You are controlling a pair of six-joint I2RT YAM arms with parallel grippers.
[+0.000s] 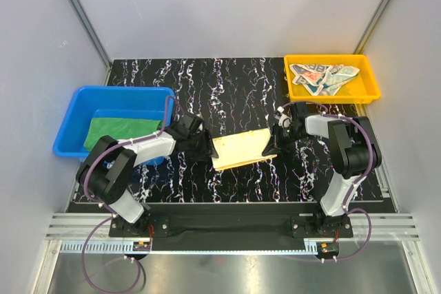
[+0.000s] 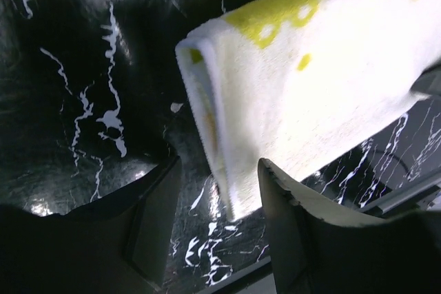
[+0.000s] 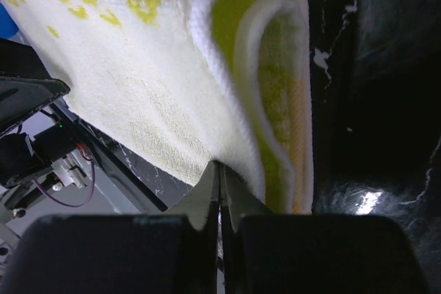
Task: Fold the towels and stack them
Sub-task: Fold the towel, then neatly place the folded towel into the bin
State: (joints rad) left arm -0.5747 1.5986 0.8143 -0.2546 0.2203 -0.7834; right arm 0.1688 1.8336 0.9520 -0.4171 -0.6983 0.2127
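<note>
My left arm: upper link leans out toward 10 o'clock from its base, elbow folded beside the blue bin [image 1: 69,125], forearm running toward 3 o'clock across the black marbled table [image 1: 227,94].
My left gripper [image 1: 209,149]: at the 9 o'clock end of the crocodile towel [image 1: 241,151], jaws apart. In my wrist view the towel's folded end hangs in the gap, close against the right-hand finger [image 2: 289,218] and clear of the other.
My right arm: rises toward 12 o'clock from its base, bends sharply at the elbow, and the forearm points toward 9 o'clock.
My right gripper [image 1: 273,144]: at the towel's 3 o'clock end, jaws closed tight. The tips meet right at the cloth's lower edge – I cannot tell whether a layer is pinched between them.
Crocodile towel: folded into a layered pale yellow rectangle at the table's centre, stretched between my two grippers, long axis from 9 to 3 o'clock.
Green towel [image 1: 120,132]: folded flat inside the blue bin, at 9 o'clock from the centre.
Printed cream towel [image 1: 324,77]: crumpled in the orange bin [image 1: 296,91] – up at about 1 o'clock.
</note>
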